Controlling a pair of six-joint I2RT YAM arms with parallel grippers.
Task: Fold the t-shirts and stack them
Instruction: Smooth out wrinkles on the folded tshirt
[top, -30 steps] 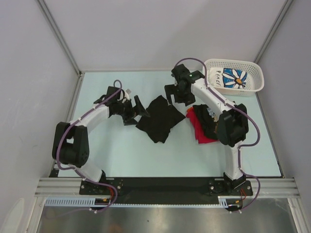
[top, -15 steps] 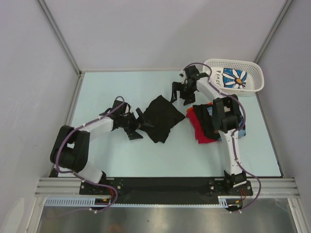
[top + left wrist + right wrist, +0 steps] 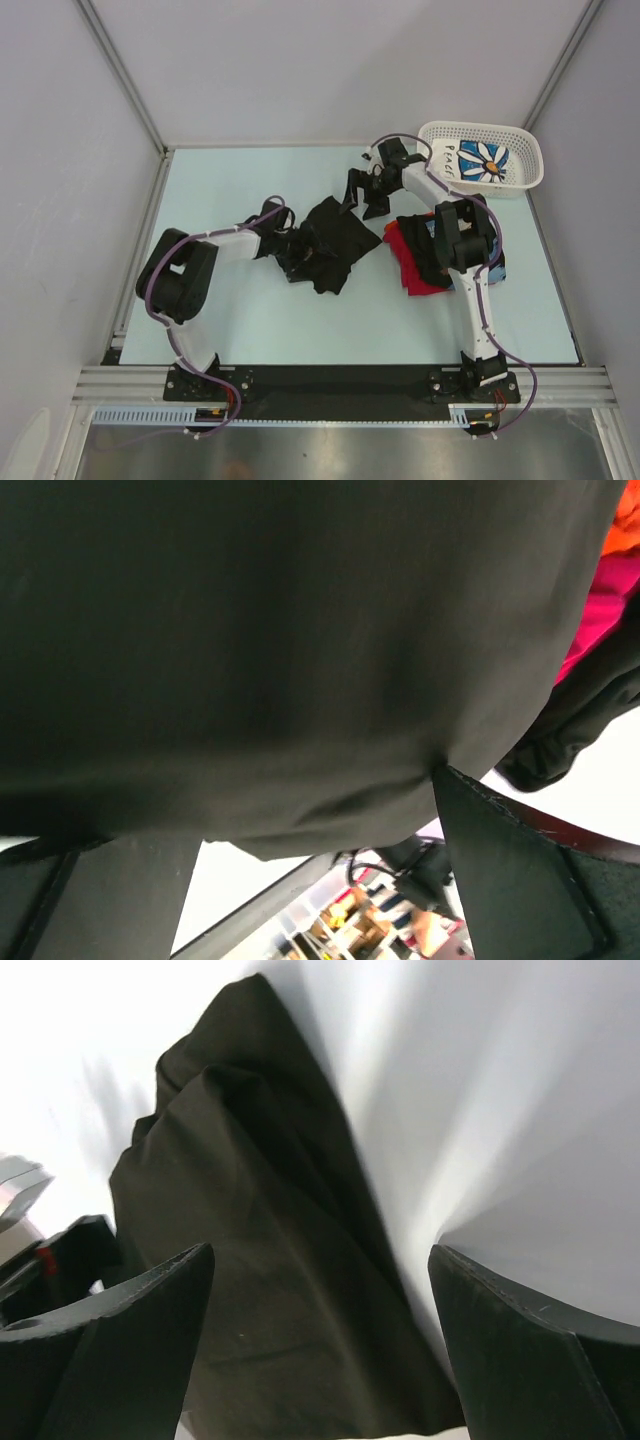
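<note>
The black shirt (image 3: 338,238) lies crumpled on the table, not yet folded. The left gripper (image 3: 320,810) is nosed into its edge with fingers spread wide. Cloth bulges directly ahead of them, but nothing is pinched. The right gripper (image 3: 320,1252) hovers with the shirt's far corner below and between its fingers, equally wide and empty. This looks like the step of taking hold to spread the shirt; next, each hand should close on one edge layer.
</note>
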